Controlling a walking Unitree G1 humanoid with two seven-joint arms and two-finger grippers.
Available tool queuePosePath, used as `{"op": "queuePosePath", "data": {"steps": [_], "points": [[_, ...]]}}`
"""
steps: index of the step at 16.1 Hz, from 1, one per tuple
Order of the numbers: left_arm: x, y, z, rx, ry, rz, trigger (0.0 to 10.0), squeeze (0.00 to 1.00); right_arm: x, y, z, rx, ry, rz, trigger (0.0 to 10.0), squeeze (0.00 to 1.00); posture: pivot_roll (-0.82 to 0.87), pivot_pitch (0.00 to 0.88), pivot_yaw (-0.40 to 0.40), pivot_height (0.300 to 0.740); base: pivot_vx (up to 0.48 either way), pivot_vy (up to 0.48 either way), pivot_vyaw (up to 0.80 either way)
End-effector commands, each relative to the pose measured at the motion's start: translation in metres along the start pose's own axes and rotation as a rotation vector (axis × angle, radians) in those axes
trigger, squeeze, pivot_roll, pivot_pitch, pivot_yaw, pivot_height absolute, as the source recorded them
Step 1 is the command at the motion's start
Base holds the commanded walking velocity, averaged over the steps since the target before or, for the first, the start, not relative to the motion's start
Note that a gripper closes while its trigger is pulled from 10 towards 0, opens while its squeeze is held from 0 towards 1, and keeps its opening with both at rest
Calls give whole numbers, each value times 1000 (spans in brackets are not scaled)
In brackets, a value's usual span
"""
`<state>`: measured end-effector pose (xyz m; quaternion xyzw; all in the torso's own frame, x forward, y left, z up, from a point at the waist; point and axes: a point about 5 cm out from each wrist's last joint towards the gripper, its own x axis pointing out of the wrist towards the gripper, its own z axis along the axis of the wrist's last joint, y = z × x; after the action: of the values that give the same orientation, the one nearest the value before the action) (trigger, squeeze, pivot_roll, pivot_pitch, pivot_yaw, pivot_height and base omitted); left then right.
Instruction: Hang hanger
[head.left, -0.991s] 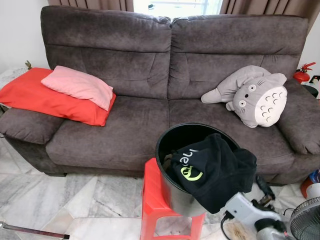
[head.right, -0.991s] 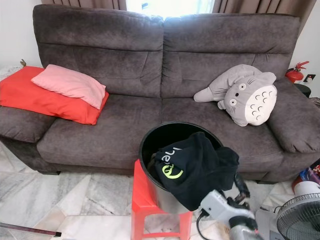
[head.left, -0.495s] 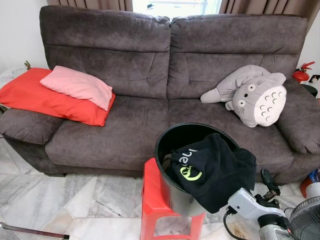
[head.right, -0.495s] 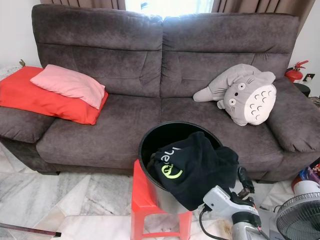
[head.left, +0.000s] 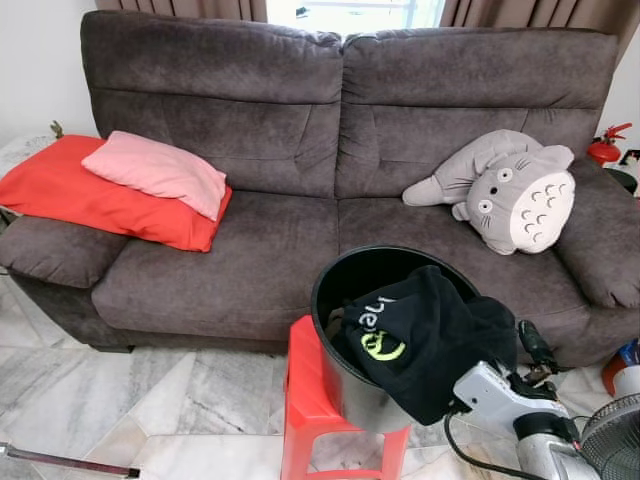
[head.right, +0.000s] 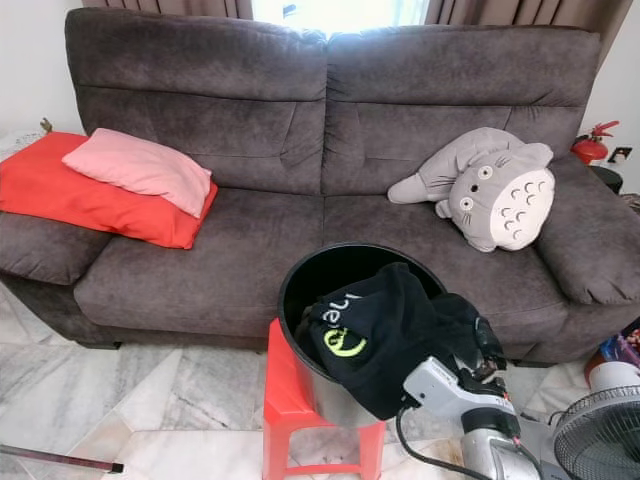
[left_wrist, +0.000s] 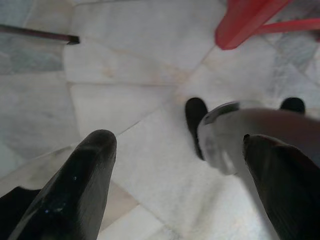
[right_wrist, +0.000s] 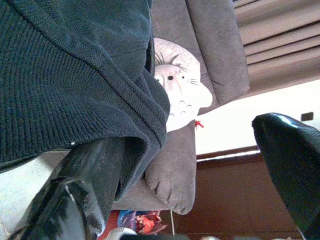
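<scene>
Right gripper at the black hoodie; I can't make out any hanger.

From my head camera, the hoodie drapes over the black bucket's 4 o'clock rim, hiding its contents; the bucket sits on a red stool on marble floor, before a brown sofa carrying a Totoro plush and pink pillow. Right fingers spread wide, one touching the knit. Left gripper hangs wide over floor.

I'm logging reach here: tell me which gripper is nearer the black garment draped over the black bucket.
Right. The right gripper is open at the black garment's edge, one finger against the fabric. The left gripper hangs open above the marble floor, away from it.
</scene>
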<state>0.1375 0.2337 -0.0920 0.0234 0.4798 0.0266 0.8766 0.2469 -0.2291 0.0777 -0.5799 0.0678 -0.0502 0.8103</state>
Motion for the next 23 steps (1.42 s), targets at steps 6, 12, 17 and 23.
{"op": "queuePosePath", "data": {"steps": [6, 12, 17, 23], "points": [[-1, -11, -10, 12, 31, -10, 10000, 0, 5, 2, -4, -42, 12, 92, 10000, 0, -116, 63, 7, 740, 0, 0, 0], [3, -17, -2, 16, 27, -9, 10000, 0, 13, -9, 17, -74, -151, 143, 10000, 0, -117, 62, 7, 740, 0, 0, 0], [4, -31, -6, 17, 40, -24, 10000, 0, -2, 6, 1, -104, -29, 355, 10000, 0, -122, 61, 8, 740, 0, 0, 0], [3, -28, -10, 18, 63, -12, 10000, 0, 14, -15, 20, -130, -163, 212, 10000, 0, -117, 46, 8, 740, 0, 0, 0]]}}
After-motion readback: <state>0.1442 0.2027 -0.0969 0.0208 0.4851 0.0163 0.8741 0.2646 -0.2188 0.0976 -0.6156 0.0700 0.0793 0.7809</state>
